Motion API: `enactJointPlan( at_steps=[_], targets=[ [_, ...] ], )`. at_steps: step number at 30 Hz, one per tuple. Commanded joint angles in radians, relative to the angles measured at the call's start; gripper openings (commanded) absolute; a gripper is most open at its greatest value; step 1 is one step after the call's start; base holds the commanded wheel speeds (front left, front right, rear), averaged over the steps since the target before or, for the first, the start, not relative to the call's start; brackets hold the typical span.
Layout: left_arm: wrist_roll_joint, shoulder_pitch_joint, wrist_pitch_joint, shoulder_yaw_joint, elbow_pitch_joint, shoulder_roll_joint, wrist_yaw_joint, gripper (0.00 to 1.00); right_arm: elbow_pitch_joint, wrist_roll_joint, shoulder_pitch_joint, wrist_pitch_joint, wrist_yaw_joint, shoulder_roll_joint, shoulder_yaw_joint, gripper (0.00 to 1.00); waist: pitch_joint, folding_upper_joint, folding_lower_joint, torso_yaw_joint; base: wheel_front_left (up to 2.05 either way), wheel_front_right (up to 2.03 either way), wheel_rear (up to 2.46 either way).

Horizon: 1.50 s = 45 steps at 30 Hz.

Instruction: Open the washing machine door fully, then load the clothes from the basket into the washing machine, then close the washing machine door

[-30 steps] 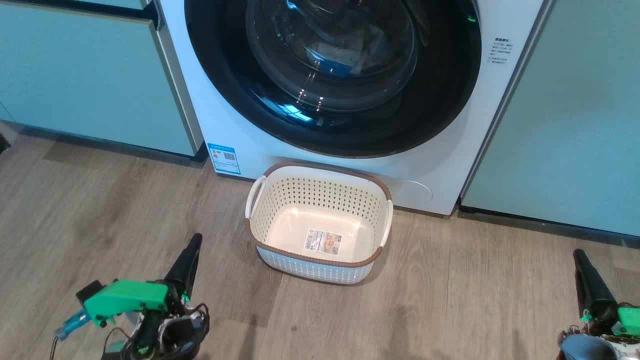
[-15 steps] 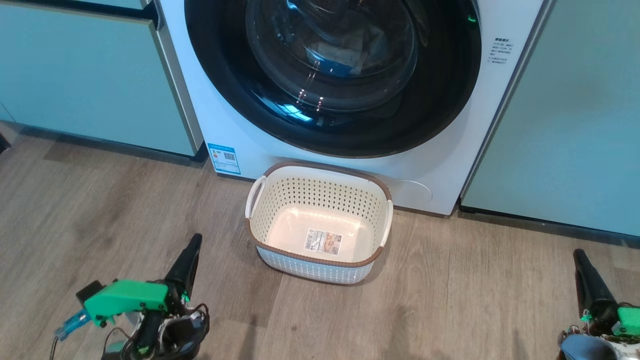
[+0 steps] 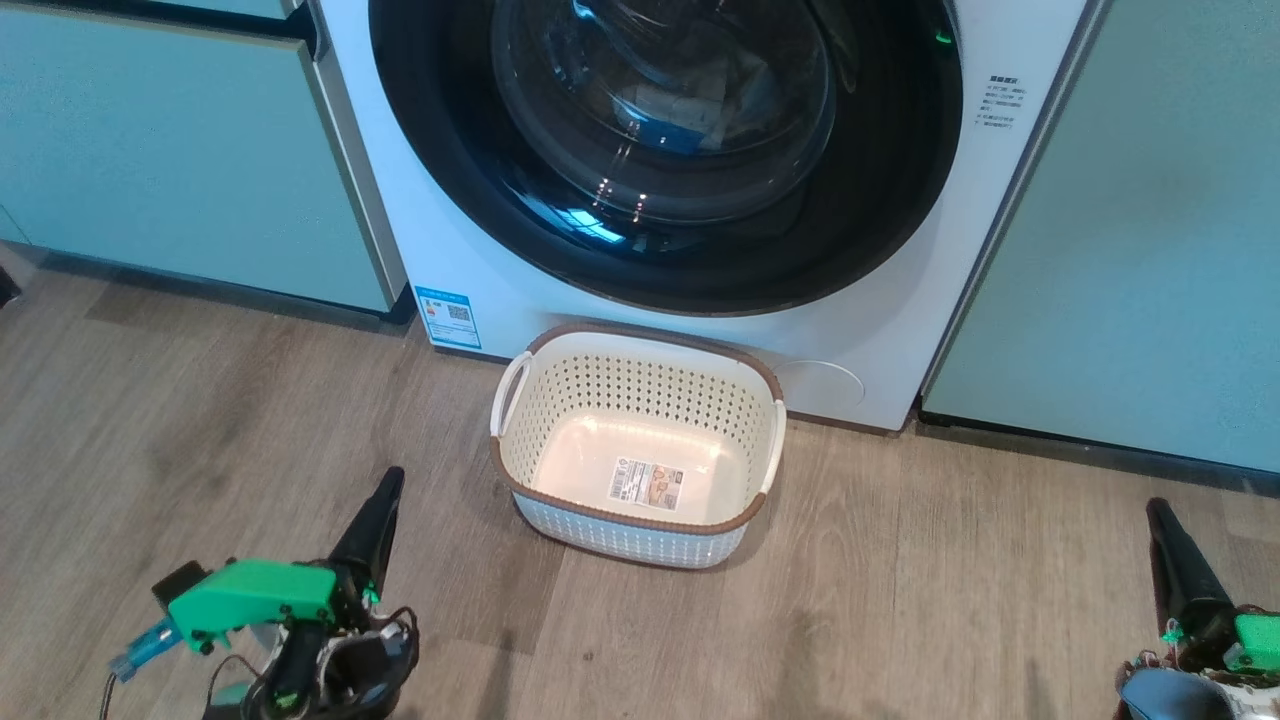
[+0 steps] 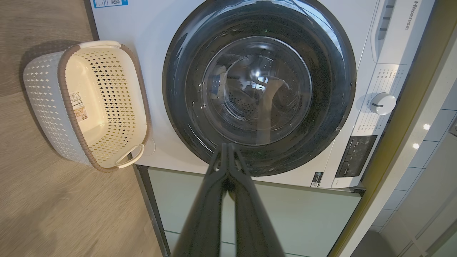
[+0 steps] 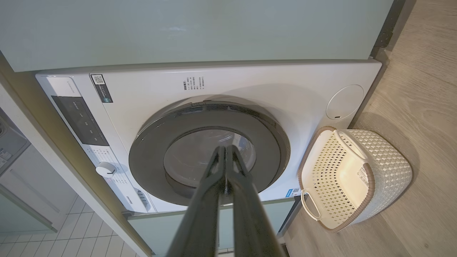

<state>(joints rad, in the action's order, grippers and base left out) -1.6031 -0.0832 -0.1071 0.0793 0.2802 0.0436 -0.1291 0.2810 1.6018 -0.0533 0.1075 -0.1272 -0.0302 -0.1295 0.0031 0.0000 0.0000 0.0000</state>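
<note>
The basket stands on the floor just before the washing machine, below the shut washing machine door; the clothes lie behind its glass. The left claw and right claw, both closed, flank the basket, apart from it.

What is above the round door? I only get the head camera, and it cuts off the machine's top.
Observer: The left wrist view shows a white dial and a dark display panel on the washing machine, beside the washing machine door.
Operator: Is it gripping anything?
Observer: No; the wrist views show the left gripper and right gripper shut, empty.
Operator: Is the door latched?
Observer: Latch unseen; the right wrist view shows its rim flat against the front.
</note>
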Motion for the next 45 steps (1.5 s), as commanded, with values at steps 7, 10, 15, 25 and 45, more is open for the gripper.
enactJointPlan(
  at_steps=[7, 10, 15, 25, 45],
  targets=[
    [-0.006, -0.025, -0.006, 0.034, -0.035, 0.007, -0.002, 0.00, -0.036, 0.007, -0.055, 0.005, -0.003, -0.020, 0.016, 0.00, 0.000, 0.0000, 0.0000, 0.000, 0.00, 0.00, 0.00],
    [-0.006, -0.025, -0.006, 0.034, -0.035, 0.007, -0.002, 0.00, -0.036, 0.007, -0.055, 0.005, -0.003, -0.020, 0.016, 0.00, 0.000, 0.0000, 0.0000, 0.000, 0.00, 0.00, 0.00],
    [-0.006, -0.025, -0.006, 0.034, -0.035, 0.007, -0.002, 0.00, -0.036, 0.007, -0.055, 0.005, -0.003, -0.020, 0.016, 0.00, 0.000, 0.0000, 0.0000, 0.000, 0.00, 0.00, 0.00],
    [-0.006, -0.025, -0.006, 0.034, -0.035, 0.007, -0.002, 0.00, -0.036, 0.007, -0.055, 0.005, -0.003, -0.020, 0.016, 0.00, 0.000, 0.0000, 0.0000, 0.000, 0.00, 0.00, 0.00],
    [-0.006, -0.025, -0.006, 0.034, -0.035, 0.007, -0.002, 0.00, -0.036, 0.007, -0.055, 0.005, -0.003, -0.020, 0.016, 0.00, 0.000, 0.0000, 0.0000, 0.000, 0.00, 0.00, 0.00]
  ],
)
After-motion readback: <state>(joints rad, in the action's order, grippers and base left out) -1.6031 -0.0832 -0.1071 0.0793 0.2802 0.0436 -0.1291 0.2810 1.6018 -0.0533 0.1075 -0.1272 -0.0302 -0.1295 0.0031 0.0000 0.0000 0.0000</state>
